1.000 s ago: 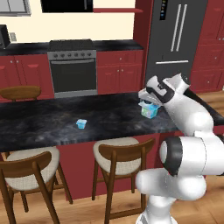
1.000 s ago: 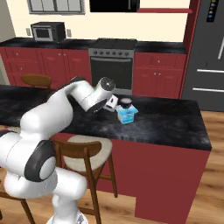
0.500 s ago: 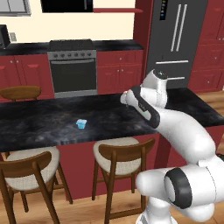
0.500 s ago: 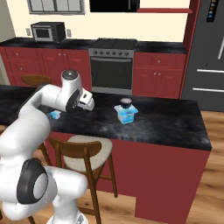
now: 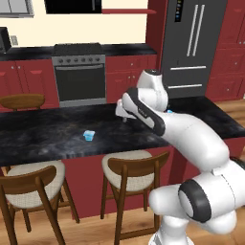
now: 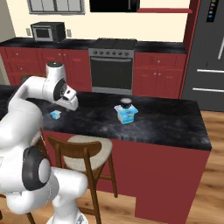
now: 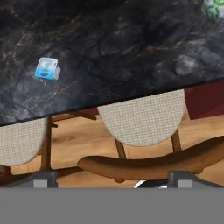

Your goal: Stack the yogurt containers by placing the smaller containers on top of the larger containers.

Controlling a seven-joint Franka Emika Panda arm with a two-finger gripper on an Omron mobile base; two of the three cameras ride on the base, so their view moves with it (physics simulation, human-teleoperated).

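The pale blue-and-white boxy pack [image 6: 127,115] stands on the black counter [image 6: 166,122] with the dark teal cup [image 6: 126,103] resting on top of it. A corner of the pack [image 7: 214,8] with greenish marks peeks into the hand view's top right. The light-blue tapered tub [image 5: 89,136] [image 6: 55,114] [image 7: 47,68] sits alone on the counter, farther left. My gripper [image 5: 123,112] [image 6: 71,105] [image 7: 113,179] hovers above the counter between tub and pack, nearer the tub. It is open and holds nothing.
Wooden stools with woven seats [image 5: 128,168] [image 5: 29,178] [image 6: 86,156] stand along the counter's near edge. Behind the counter are the stove [image 5: 79,76], a dark fridge [image 5: 191,43] and a microwave [image 6: 46,31] on the back counter.
The arm has swung away from the pack, leftward along the counter toward the light-blue tub. The teal cup stays on the pack.
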